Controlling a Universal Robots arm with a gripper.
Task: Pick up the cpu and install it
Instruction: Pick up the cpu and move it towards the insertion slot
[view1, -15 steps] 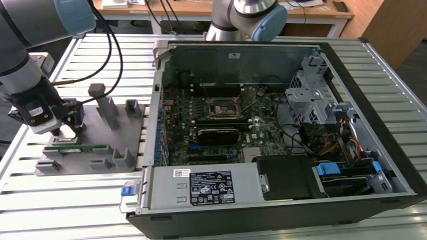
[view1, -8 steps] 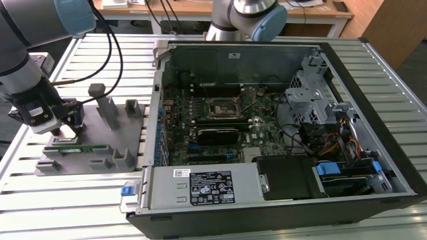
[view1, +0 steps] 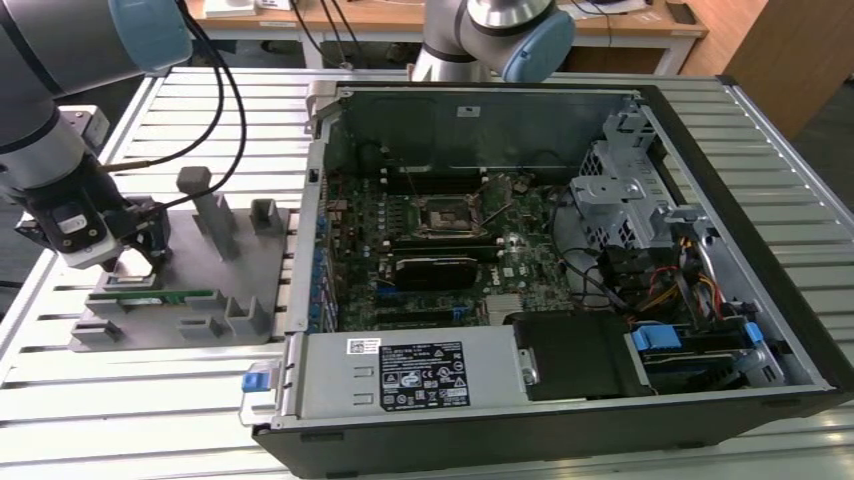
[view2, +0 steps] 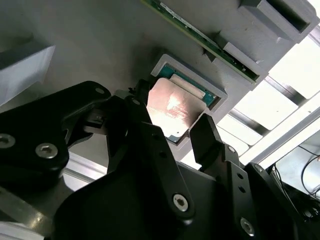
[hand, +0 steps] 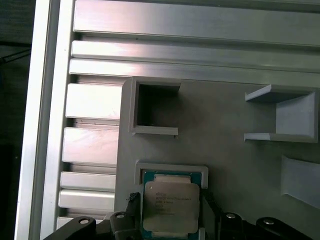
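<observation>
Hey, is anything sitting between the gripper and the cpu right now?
Nothing visible does. In the second wrist view the gripper hangs open right over the cpu, with one finger on either side of it. The chip's metal top lies bare in its recess on the grey tray.

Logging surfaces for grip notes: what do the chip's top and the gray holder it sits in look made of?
The chip: a metal lid, probably; silvery, with soft glare. The holder: matte gray plastic, it seems; dull, no shine.
</observation>
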